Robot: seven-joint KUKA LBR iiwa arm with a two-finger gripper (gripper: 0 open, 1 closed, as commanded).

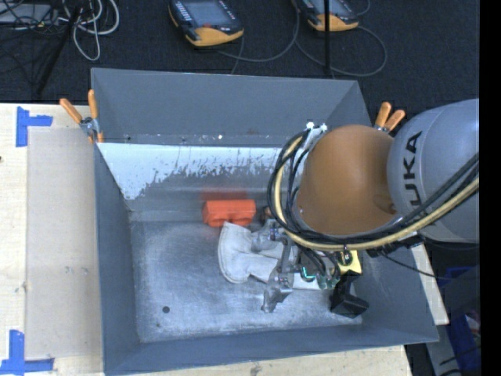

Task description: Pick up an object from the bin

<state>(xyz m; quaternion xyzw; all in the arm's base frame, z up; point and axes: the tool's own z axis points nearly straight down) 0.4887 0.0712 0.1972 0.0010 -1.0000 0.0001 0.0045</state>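
Observation:
A crumpled white cloth-like thing (237,254) lies in the middle of the bin floor. My gripper (275,288) hangs low over its right part, with its metal tip close to the floor and beside the white thing. Nothing shows as held. An orange rectangular block (229,211) lies against the back wall, touching the white thing's upper edge. The arm's brown cover hides the upper part of the gripper and the bin floor to the right.
A small black part of my tool hangs near the bin's right wall, partly under the arm. The left half and front strip of the floor are bare scuffed metal. The arm covers the bin's right side.

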